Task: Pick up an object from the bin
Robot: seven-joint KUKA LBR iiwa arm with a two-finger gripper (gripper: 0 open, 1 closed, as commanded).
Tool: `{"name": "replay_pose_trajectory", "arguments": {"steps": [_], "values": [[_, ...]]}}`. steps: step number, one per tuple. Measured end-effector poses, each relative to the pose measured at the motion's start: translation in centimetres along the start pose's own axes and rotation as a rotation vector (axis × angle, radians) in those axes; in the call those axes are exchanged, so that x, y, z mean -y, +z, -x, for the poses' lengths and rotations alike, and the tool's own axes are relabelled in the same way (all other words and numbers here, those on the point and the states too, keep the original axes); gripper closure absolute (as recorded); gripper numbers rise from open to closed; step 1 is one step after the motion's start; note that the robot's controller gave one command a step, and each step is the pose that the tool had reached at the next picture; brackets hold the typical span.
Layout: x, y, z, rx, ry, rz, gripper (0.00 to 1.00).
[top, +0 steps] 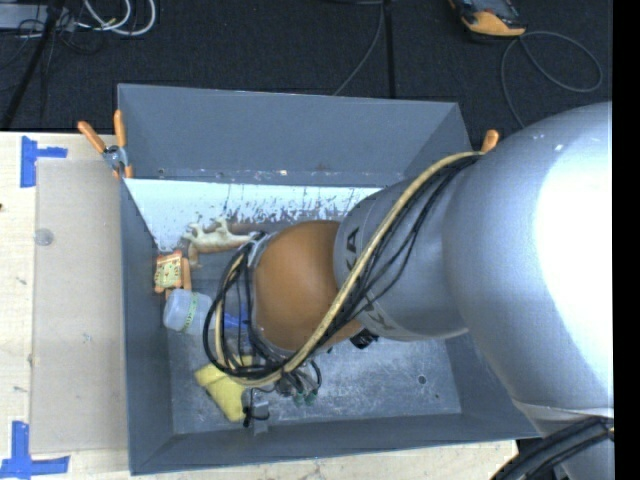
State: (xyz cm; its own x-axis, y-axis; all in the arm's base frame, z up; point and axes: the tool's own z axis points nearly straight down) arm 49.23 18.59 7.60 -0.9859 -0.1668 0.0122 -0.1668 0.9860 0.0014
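Yellow lump [222, 389] low in the grey bin [300, 153], just left of the pincer [258, 412], grip unreadable

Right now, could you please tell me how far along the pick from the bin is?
Done: the reach, judging by the gripper sitting low in the bin, at the view's lower left, right beside a yellow object. In hand: lining up there, with nothing visibly held. Left: the grasp and the lift. A clear cup, an orange packet and a beige toy lie apart near the left wall.
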Motion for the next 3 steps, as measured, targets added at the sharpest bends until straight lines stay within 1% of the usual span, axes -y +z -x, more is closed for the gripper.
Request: {"name": "replay_pose_trajectory", "arguments": {"steps": [1,2,3], "values": [[1.6,-4.8,-0.3,0.001,0.186,0.001,1.00],[1.6,-4.8,-0.3,0.001,0.187,0.001,1.00],[1.6,-11.8,0.9,0.000,0.177,0.001,1.00]]}}
